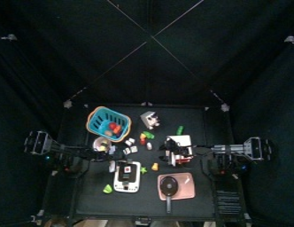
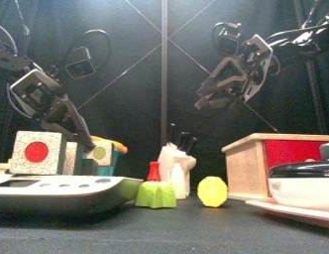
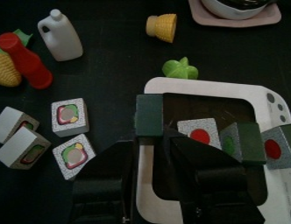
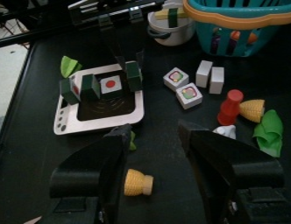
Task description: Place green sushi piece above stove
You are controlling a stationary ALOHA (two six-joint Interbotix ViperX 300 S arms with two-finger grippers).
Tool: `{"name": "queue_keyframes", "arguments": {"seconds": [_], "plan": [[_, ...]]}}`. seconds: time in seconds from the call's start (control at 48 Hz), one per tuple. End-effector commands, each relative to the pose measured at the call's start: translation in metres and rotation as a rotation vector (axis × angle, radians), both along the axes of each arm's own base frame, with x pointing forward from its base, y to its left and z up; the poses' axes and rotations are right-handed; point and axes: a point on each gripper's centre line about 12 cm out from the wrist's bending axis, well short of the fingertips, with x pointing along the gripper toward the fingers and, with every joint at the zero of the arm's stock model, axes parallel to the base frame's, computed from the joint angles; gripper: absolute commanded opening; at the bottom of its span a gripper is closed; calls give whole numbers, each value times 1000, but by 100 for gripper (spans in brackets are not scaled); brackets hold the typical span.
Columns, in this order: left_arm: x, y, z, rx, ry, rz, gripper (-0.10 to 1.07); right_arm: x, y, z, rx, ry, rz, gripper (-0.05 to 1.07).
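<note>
the green sushi piece (image 3: 151, 116) stood on the white stove (image 3: 259, 94), grasped by the left claw (image 3: 172, 140). three more sushi pieces (image 3: 69, 133) lay beside it on the stove. the right claw (image 4: 158, 131) hung released above, near a red bottle (image 4: 230, 107).

Overhead, front-level, two wrist views — all share the stove (image 3: 212, 131).
</note>
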Motion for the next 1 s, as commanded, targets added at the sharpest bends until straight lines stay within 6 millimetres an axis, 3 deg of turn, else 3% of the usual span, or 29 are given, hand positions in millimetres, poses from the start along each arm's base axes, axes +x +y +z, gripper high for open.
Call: {"name": "queue_keyframes", "arguments": {"seconds": [0.0,0.417,0.979], "plan": [[1,0,10,1,-28,-3,63,1,0,8,-3,-25,0,83],[-37,16,11,-11,-15,57,63,3,-1,7,-2,-22,0,83],[-46,42,-15,-7,84,160,65,10,-2,0,-1,2,0,83]]}}
